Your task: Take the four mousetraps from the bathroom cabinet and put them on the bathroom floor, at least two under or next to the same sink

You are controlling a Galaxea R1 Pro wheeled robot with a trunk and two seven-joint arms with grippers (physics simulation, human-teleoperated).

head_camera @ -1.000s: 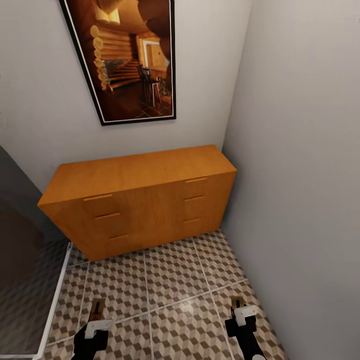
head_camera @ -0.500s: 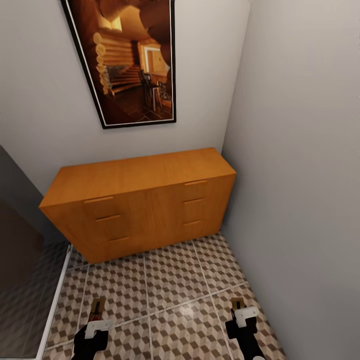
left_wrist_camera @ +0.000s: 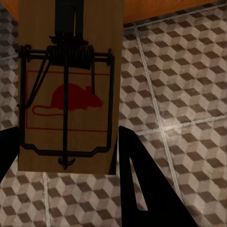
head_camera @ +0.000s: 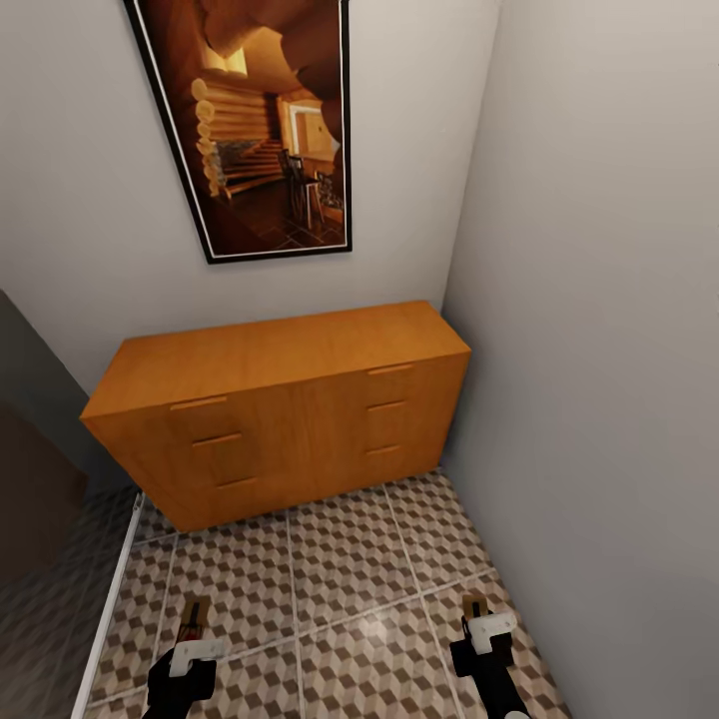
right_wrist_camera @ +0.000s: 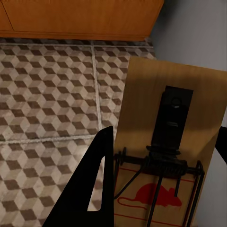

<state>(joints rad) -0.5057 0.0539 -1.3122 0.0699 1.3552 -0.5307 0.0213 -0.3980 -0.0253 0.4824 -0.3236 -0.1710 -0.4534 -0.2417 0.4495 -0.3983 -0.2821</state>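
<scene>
Two mousetraps are in hand, each a small wooden board with dark wire and a red mouse print. My left gripper (head_camera: 192, 635) is shut on one mousetrap (head_camera: 194, 616), high over the bathroom floor (head_camera: 340, 559). The left wrist view shows this mousetrap (left_wrist_camera: 66, 90) between the dark fingers (left_wrist_camera: 137, 189). My right gripper (head_camera: 478, 612) is shut on the other mousetrap (head_camera: 472, 603), close to the right wall. In the right wrist view that mousetrap (right_wrist_camera: 170, 156) sits beside a finger (right_wrist_camera: 90, 189). Ahead stands the orange-brown cabinet (head_camera: 280, 409) with all its drawers closed.
A grey wall (head_camera: 599, 399) runs close along the right side. A framed picture (head_camera: 260, 130) hangs above the cabinet. A white threshold strip (head_camera: 115, 589) and a dark surface (head_camera: 35, 499) border the tiles on the left. Open tiled floor lies between me and the cabinet.
The whole head view has shifted slightly, so the camera moved. Both grippers still hold their mousetraps in the same pose, and the cabinet drawers stay closed.
</scene>
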